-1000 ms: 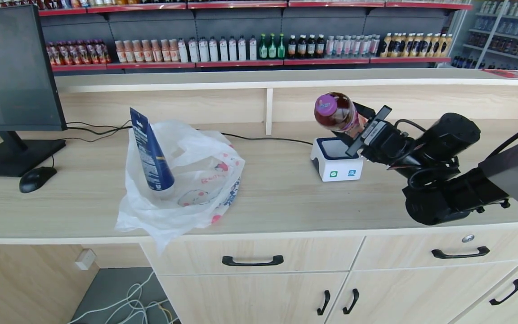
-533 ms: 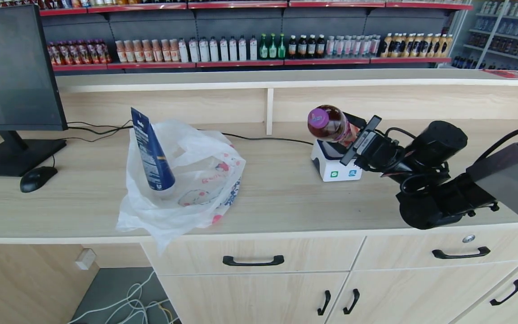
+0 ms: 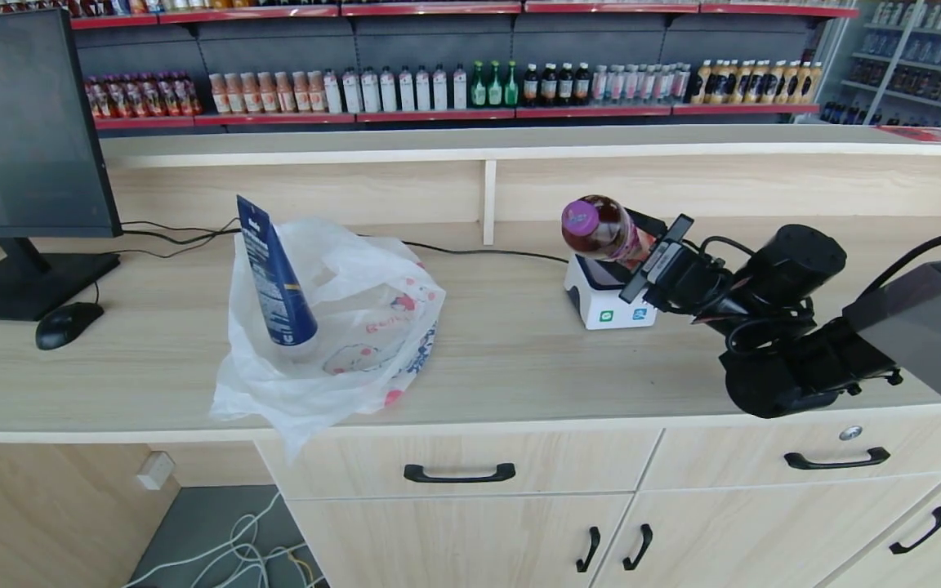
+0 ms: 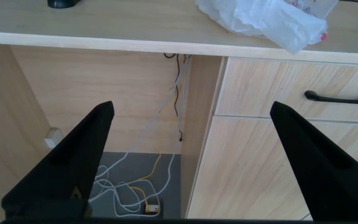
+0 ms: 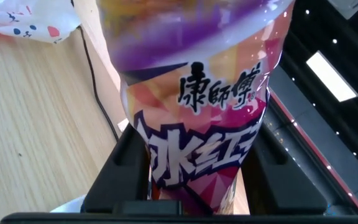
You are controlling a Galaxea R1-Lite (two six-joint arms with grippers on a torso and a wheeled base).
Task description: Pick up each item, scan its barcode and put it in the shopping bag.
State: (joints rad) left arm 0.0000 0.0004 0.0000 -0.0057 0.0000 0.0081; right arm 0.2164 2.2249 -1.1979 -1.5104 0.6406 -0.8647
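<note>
**Right pincer [image 3: 632,237] pinching drink bottle [image 3: 601,227] over checkout scanner [image 3: 609,298]**

Seen from the head camera, it is clamping the purple-capped bottle by its labelled body and holding it tilted just above the white scanner's window, cap pointing towards the robot's left. The shopping bag [image 3: 356,327] is lying open on the wooden counter [image 3: 519,359], well apart from the scanner, with a blue tube [image 3: 274,278] standing inside.

From the left wrist, the left pincer [image 4: 191,107] is hanging spread wide and empty below the counter's edge, facing the cabinet fronts [image 4: 272,143], while a fold of the bag is drooping over the edge above.

From the right wrist, black fingers [image 5: 120,168] are pressing both sides of the bottle's wrapper, and the bag is showing across the counter.

Scanning appears to be the step in hand. No barcode is showing in these views, so the bottle likely needs rolling until the code is facing the window, then holding steady close above it. The round, glossy wrapper could slip, so the squeeze should be staying firm throughout the turn.
</note>
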